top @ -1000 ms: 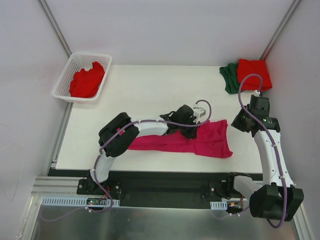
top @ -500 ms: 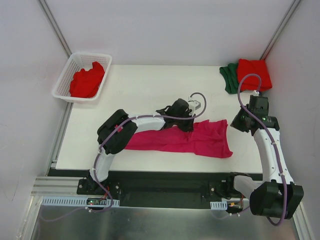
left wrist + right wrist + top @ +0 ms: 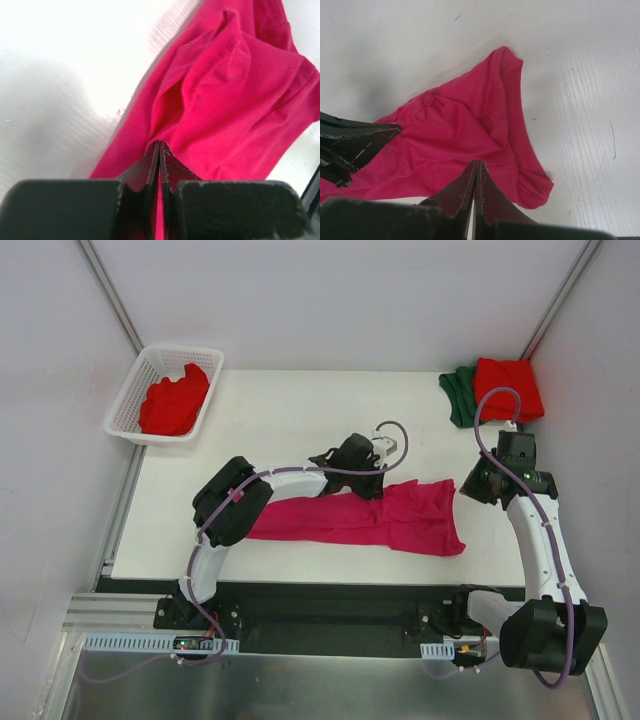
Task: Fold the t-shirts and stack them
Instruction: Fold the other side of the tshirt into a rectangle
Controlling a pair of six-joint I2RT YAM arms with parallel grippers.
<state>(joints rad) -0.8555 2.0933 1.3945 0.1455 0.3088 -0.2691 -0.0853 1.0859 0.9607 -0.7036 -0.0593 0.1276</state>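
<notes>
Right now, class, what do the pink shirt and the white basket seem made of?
Pink shirt: soft matte cloth, probably cotton knit; it creases and bunches in folds. White basket: likely rigid moulded plastic; its walls form an even open lattice.

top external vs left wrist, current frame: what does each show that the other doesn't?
Top external only: a white basket holding a crumpled red shirt at the far left, a folded red shirt lying partly over a green shirt at the far right, and both arms whole.
Left wrist only: a close-up of the left end effector, shut on a fold of the magenta shirt.
Both: that magenta shirt lying on the white table.
</notes>
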